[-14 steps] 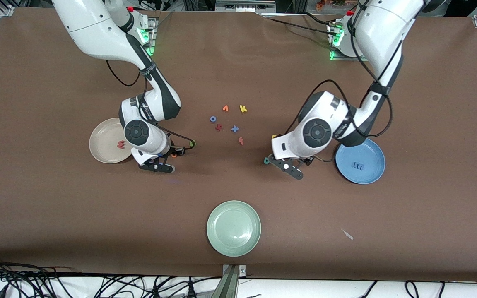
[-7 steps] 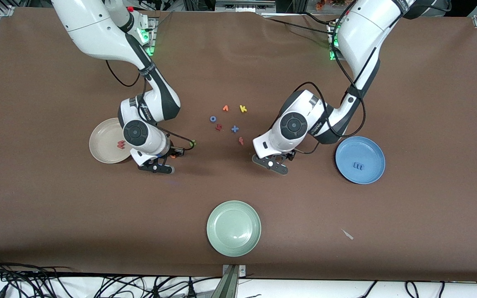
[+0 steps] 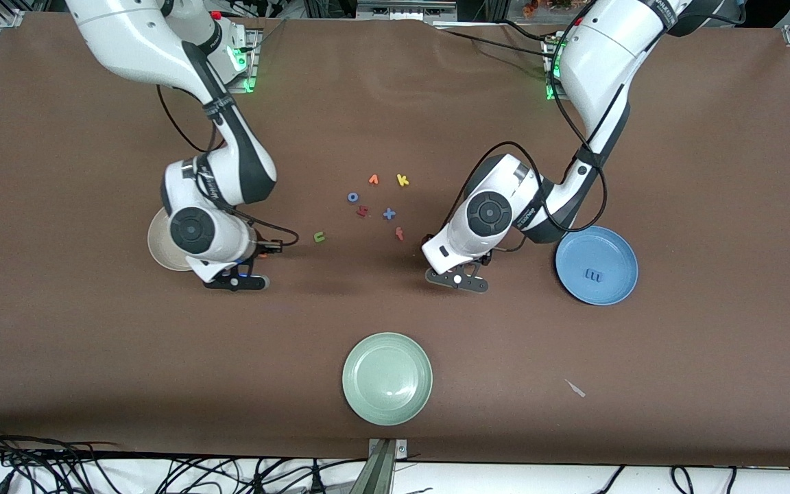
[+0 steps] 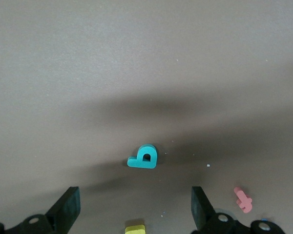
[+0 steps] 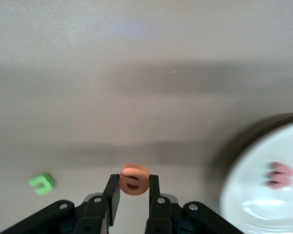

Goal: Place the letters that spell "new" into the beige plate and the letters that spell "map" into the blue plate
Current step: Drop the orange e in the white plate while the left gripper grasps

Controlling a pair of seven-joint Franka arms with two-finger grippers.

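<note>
The right gripper is pinching the orange e between its fingertips, up in the air over the brown table just beside the beige plate. That plate sits toward the right arm's end, mostly hidden under the arm in the front view. The pinkish-red w already lies in it. The green n lies flat on the table, at about three o'clock from the plate, near the right gripper but apart from it.

The left gripper hangs low with its fingers spread wide. The teal p lies on the table between them, untouched. The yellow a peeks in just beside it.

The blue plate sits toward the left arm's end with the dark blue m in it.

A loose cluster of other letters lies mid-table. From it, the pale green plate is at six o'clock, nearer the front camera.
</note>
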